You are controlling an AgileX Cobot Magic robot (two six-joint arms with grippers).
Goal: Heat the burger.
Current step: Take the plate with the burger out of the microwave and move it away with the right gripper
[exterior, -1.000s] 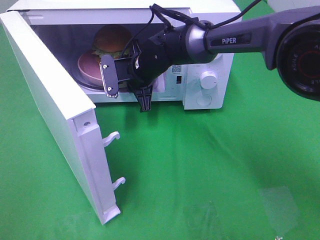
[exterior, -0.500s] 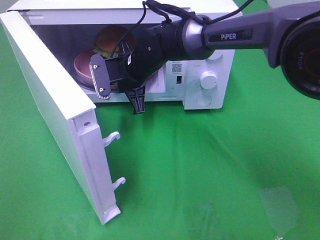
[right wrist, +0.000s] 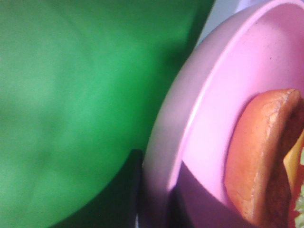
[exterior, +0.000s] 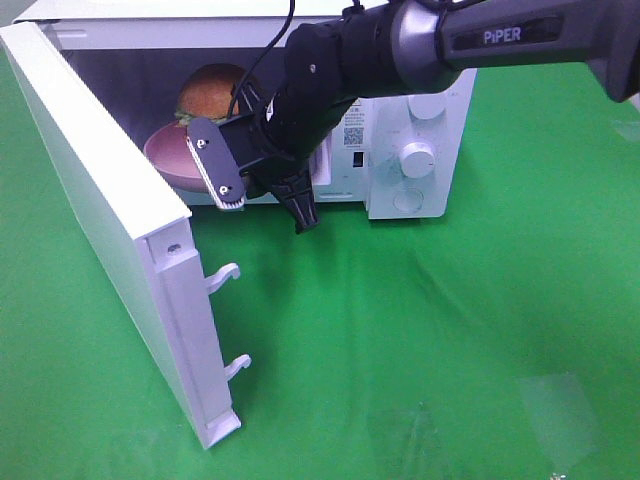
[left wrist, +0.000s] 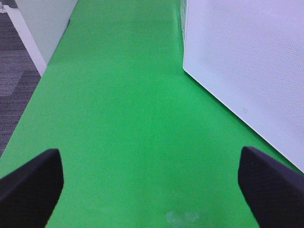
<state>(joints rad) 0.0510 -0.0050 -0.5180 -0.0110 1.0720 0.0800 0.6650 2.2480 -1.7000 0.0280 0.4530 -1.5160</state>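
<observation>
Item: white microwave oven (exterior: 415,160), at the 12 o'clock end of a green cloth (exterior: 420,330), its door (exterior: 100,220) swung wide toward 8 o'clock, latch hooks exposed. Contents: burger (exterior: 212,88) seated on a round pink plate (exterior: 165,158), both within the cavity, the plate near the front lip. Right gripper (exterior: 262,172): reaching into the oven mouth from 2 o'clock, jaws drawn nearly together on the plate's near rim, as the right wrist view shows with the rim (right wrist: 161,156) pressed close against the lens and the bun (right wrist: 259,152) just beyond. Left gripper (left wrist: 152,183): jaws spread wide, holding nothing, hovering over bare cloth beside the outer face of the door (left wrist: 247,61). Step in hand, as judged: drawing the plate out of the oven. Handling note: keep the plate level so the burger does not slide; pull toward the oven mouth; release only once the plate rests flat; draw the gripper straight back, clear of the door frame and hooks. Control knobs (exterior: 418,155) not yet touched.
</observation>
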